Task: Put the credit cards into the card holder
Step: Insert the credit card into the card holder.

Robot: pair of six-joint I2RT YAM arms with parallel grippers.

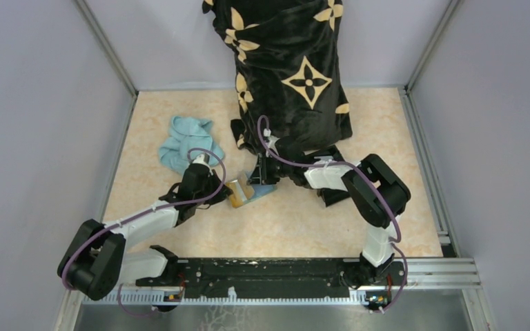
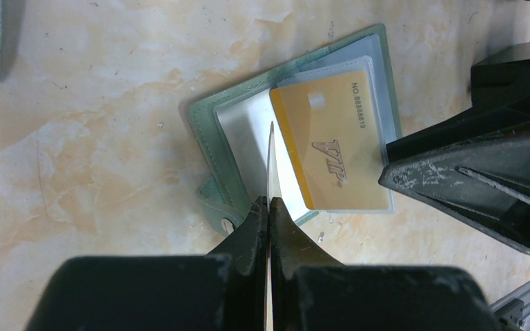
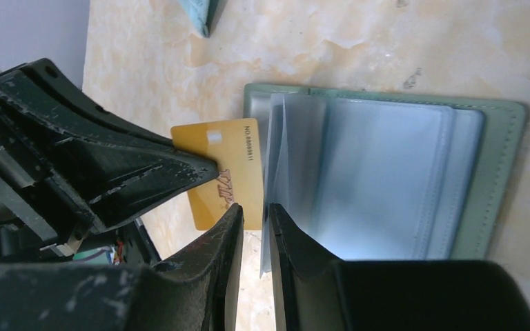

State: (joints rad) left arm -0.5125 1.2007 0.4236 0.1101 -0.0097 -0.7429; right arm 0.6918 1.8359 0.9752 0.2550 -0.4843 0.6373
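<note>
The sage-green card holder (image 2: 297, 124) lies open on the marbled table (image 2: 96, 138), between the two arms. In the left wrist view a tan-orange VIP card (image 2: 331, 145) rests flat on its clear sleeves. The left gripper (image 2: 269, 207) is clamped on something thin seen edge-on (likely a sleeve leaf or card). The right gripper (image 3: 254, 227), narrowly parted, straddles a clear sleeve (image 3: 276, 158), the card just beside it.

Tabletop (image 1: 303, 227) is beige, marbled with pale orange veins. Plain grey-lilac walls (image 1: 34, 103) enclose it on three sides, with metal rails (image 1: 110, 52) along the corners. A black and silver mounting rail (image 1: 428, 272) runs along the near edge. Lighting even, soft shadows.
</note>
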